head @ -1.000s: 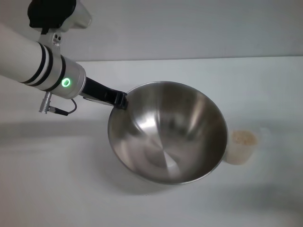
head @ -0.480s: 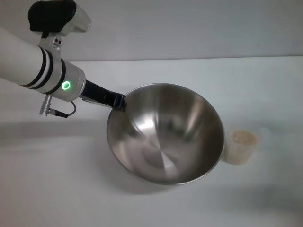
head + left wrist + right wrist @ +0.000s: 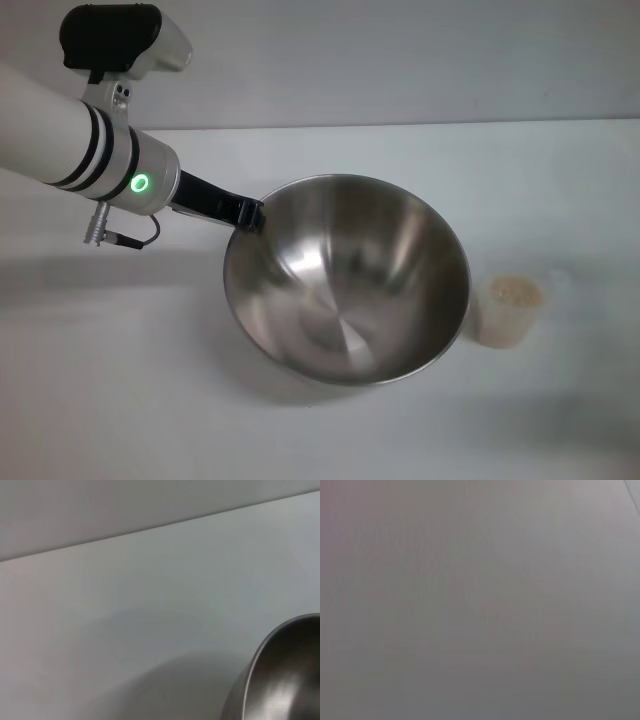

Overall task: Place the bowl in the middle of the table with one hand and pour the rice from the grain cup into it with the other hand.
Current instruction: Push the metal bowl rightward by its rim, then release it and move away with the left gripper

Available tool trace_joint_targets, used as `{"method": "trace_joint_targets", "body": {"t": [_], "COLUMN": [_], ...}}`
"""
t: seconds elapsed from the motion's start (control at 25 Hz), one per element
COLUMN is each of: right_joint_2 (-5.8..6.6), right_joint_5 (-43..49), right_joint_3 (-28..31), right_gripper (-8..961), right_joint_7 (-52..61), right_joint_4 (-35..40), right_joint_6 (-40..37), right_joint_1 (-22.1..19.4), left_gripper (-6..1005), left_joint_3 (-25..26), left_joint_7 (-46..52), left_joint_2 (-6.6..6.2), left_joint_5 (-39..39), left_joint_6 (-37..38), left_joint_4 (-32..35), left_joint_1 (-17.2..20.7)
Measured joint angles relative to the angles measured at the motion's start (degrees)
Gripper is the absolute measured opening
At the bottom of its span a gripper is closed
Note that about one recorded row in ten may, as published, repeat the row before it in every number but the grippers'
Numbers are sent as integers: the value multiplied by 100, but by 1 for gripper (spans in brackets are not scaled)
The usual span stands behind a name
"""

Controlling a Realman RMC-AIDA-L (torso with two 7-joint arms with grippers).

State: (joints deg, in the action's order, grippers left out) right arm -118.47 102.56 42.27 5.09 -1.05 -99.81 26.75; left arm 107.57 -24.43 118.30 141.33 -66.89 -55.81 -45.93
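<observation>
The large stainless-steel bowl [image 3: 350,285] is in the middle of the white table [image 3: 540,170], tilted, with its rim raised on the left. My left gripper [image 3: 248,213] is shut on the bowl's left rim and holds it. Part of the bowl's rim shows in the left wrist view [image 3: 280,680]. The clear grain cup [image 3: 511,311] stands upright just right of the bowl, apart from it, with cream rice [image 3: 514,292] inside. My right gripper is out of view; its wrist view shows only a plain grey surface.
The white table's far edge [image 3: 420,124] runs along a grey wall. The bowl casts a shadow on the table below it [image 3: 290,385].
My left gripper has drawn the bowl slightly left and down, widening the gap to the grain cup. The cup has not moved.
</observation>
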Motion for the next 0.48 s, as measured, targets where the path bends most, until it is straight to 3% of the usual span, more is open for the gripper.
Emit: {"method": "trace_joint_targets", "body": {"t": [0.48], "right_joint_2": [-10], "right_joint_5": [0], "right_joint_3": [0], "right_gripper": [529], "right_joint_7": [0], "right_joint_4": [0], "right_joint_6": [-56], "right_joint_1": [-12], "left_gripper": [41], "left_joint_3": [-4], "left_joint_7": [-31], "left_joint_2": [-11], "left_joint_5": [0], "left_joint_6": [79], "left_joint_4": [132], "left_joint_1": [-70]}}
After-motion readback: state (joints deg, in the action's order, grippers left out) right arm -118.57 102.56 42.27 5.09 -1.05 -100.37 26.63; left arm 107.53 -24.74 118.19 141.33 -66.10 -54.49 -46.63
